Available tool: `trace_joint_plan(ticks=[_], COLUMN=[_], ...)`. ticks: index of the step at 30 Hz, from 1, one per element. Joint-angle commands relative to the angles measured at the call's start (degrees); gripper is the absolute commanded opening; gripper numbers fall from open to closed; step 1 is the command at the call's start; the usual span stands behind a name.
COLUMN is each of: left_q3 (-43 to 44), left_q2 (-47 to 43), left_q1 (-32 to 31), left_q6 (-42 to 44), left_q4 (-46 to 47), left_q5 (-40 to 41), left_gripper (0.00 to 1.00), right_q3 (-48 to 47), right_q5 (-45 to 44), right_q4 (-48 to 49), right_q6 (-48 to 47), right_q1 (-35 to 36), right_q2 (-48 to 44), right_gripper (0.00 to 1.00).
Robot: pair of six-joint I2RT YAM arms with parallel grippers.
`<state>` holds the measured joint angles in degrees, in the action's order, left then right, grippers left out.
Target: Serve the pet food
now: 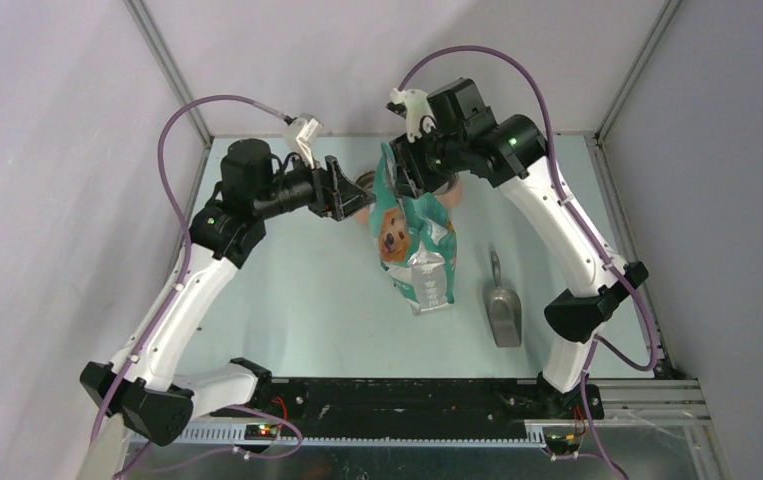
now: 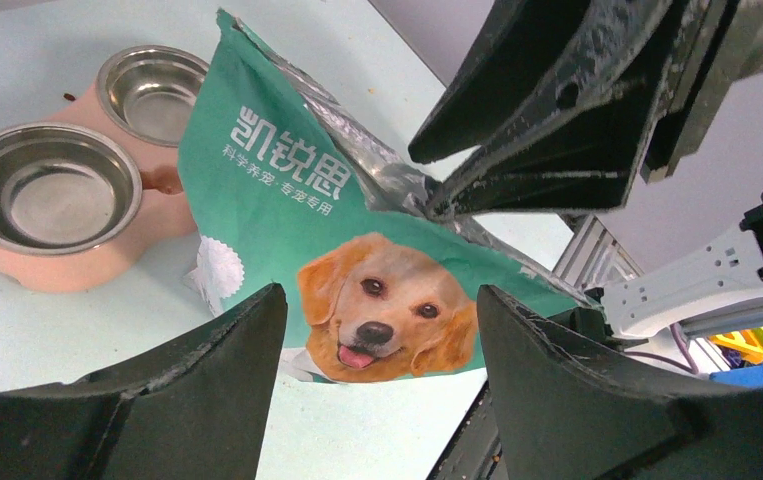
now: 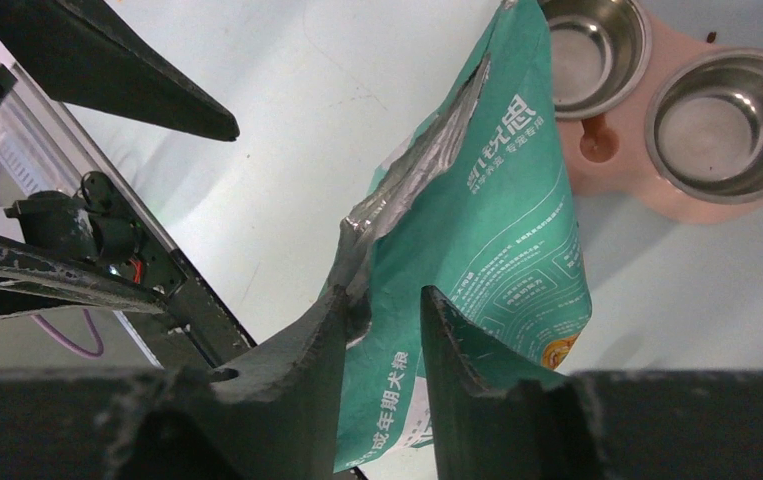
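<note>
The teal foil bag printed with a golden dog (image 1: pixel 417 245) hangs tilted over the table's middle, its torn silver top edge up. My right gripper (image 1: pixel 405 175) is part open around that top edge; the bag (image 3: pixel 507 200) passes between its fingers (image 3: pixel 384 293). This also shows in the left wrist view (image 2: pixel 437 205). My left gripper (image 1: pixel 342 190) is open and empty just left of the bag, facing its dog side (image 2: pixel 287 190), with its fingertips (image 2: pixel 379 292) apart from it. The pet food is hidden. The grey metal scoop (image 1: pixel 503 308) lies empty on the table to the right.
A pink double feeder (image 2: pixel 67 265) with two empty steel bowls (image 2: pixel 47 195) (image 2: pixel 152 90) stands just behind the bag; it also shows in the right wrist view (image 3: pixel 607 150). Grey walls enclose the table on three sides.
</note>
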<state>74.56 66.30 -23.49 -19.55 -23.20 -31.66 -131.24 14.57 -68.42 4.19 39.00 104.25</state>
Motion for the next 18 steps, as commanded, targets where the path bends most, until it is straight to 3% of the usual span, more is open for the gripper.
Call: trace_joint_plan(ticks=[1, 9, 18], left_q3=[-0.6, -0.8, 0.1], left_q2=[-1.5, -1.9, -0.6], left_q1=[0.0, 0.0, 0.0], left_q6=[-0.7, -1.4, -3.6], left_q4=[2.4, 1.7, 1.4], left_q5=[0.6, 3.0, 6.8], left_gripper=[0.76, 0.76, 0.74], right_q3=[1.7, 1.1, 1.6], right_q5=[-5.5, -22.1, -26.4], right_q4=[-2.5, -3.0, -4.5], right_q6=[-2.5, -10.2, -13.4], right_q1=[3.0, 9.3, 11.1], right_q2=[-3.8, -5.2, -5.2], right_gripper=[0.41, 0.40, 0.35])
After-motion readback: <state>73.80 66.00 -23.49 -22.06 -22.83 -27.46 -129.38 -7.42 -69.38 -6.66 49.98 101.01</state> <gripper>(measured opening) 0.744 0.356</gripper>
